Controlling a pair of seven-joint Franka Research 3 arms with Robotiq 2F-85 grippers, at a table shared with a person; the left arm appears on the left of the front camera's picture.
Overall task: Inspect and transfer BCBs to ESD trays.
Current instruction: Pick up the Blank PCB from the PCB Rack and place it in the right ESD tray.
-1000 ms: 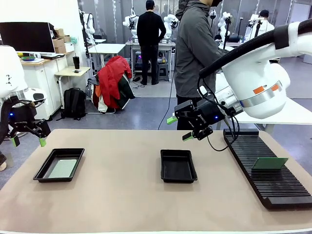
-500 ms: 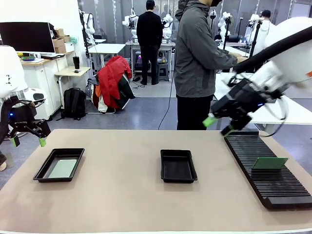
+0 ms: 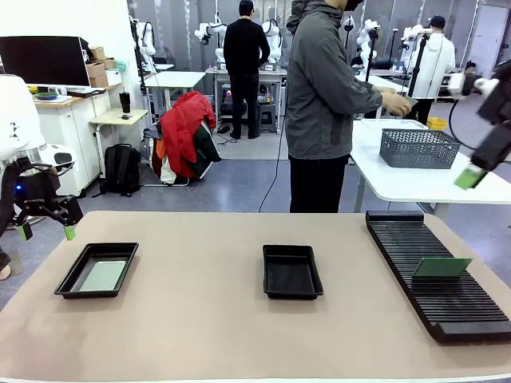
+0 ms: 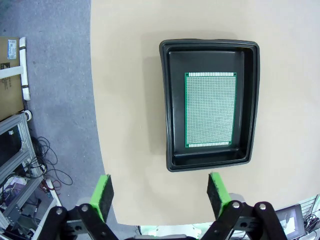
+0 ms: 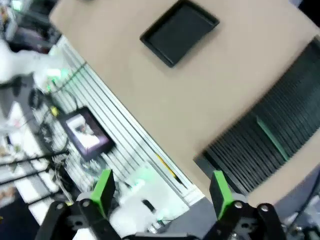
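At the far left, the left fingers (image 3: 69, 232) hang over the left edge of the bench (image 3: 200, 319), spread wide with nothing between them. The left wrist view looks down past the same fingers (image 4: 104, 195) onto the left ESD tray (image 4: 163, 100), which sits flat on the bench near that edge (image 3: 70, 275). 1 BCB (image 4: 210, 110) lies flat on this tray's floor, inside the rim (image 3: 104, 276). Near the bench's centre sits the middle ESD tray (image 3: 292, 249), well apart from the first. Beyond the far edge a person in a grey jacket (image 3: 319, 104) stands turned toward a white side table (image 3: 415, 183) carrying a grey mesh basket (image 3: 419, 148). Along the bench's right side runs a long black slotted rack (image 3: 415, 239), and a 2nd BCB (image 3: 441, 267) stands on edge in its slots about midway along. At the right edge, high above the rack and well apart from it, are the right fingers (image 3: 469, 177). The blurred right wrist view shows both of them (image 5: 220, 192) spread apart and holding nothing, with the rack (image 5: 250, 155), its BCB (image 5: 272, 137) and the middle tray (image 5: 150, 36) below.
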